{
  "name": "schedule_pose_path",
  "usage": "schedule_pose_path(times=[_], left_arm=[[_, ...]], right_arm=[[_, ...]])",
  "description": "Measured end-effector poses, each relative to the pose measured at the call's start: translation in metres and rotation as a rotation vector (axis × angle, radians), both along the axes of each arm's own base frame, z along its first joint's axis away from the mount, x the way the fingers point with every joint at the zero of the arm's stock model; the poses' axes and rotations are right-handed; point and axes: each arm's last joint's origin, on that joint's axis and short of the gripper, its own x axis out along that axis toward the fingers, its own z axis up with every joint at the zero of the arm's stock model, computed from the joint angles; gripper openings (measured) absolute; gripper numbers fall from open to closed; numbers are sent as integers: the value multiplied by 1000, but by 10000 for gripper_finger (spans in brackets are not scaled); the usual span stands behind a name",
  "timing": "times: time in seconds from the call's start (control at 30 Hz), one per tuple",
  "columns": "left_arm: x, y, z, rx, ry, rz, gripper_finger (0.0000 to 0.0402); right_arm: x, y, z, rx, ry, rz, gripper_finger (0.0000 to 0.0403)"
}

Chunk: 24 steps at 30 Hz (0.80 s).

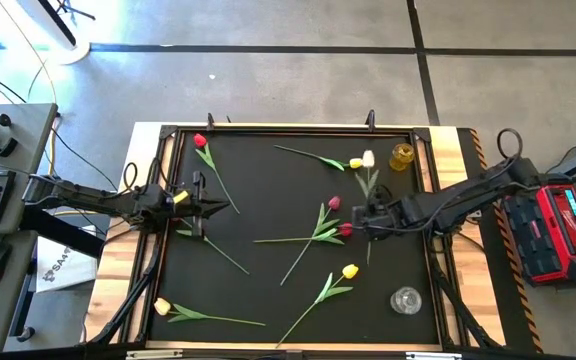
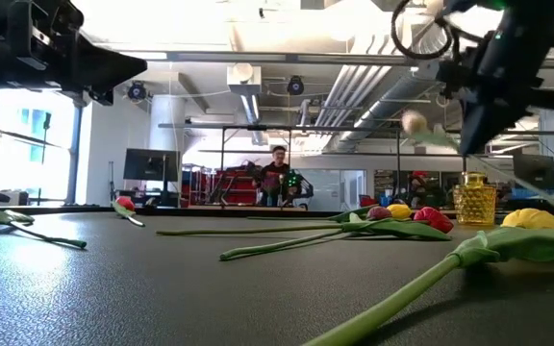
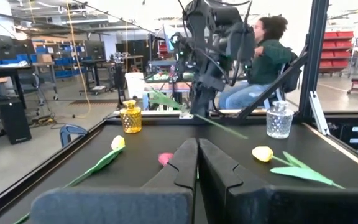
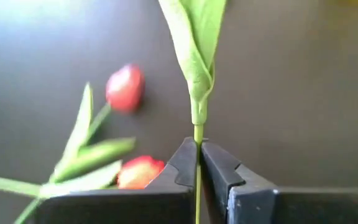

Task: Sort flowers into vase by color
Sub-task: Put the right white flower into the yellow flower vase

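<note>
Neither the amber glass vase (image 1: 402, 156) nor the clear glass vase (image 1: 405, 300) holds a flower yet. The right gripper (image 1: 372, 217), jaws pinched on the cream tulip's (image 1: 368, 159) thin green stem, holds it above the black mat (image 1: 268, 190); seven tulips lie scattered there, and the left gripper (image 1: 200, 206) waits at the mat's left side, jaws pressed together, empty.

Right gripper (image 4: 198, 155) pinched shut on a thin green tulip stem (image 4: 198, 134), long folded leaf (image 4: 194, 43) rising just ahead of the fingertips, two red tulip heads (image 4: 125, 87) beside the fingers over dark table mat (image 4: 303, 93), nearer head (image 4: 138, 172) close against one finger
</note>
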Motion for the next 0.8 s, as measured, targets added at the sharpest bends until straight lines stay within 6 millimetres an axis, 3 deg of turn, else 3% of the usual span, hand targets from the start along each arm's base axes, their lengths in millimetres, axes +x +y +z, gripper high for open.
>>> schedule_pose_path(times=[0.4, 0.8], left_arm=[[0, 0, 0, -4, 0, 0, 28], [0, 0, 0, 8, 1, 1, 28]], right_arm=[[-12, -35, 15, -566, 2, -165, 0], [-35, -87, 26, -813, 164, -403, 0]])
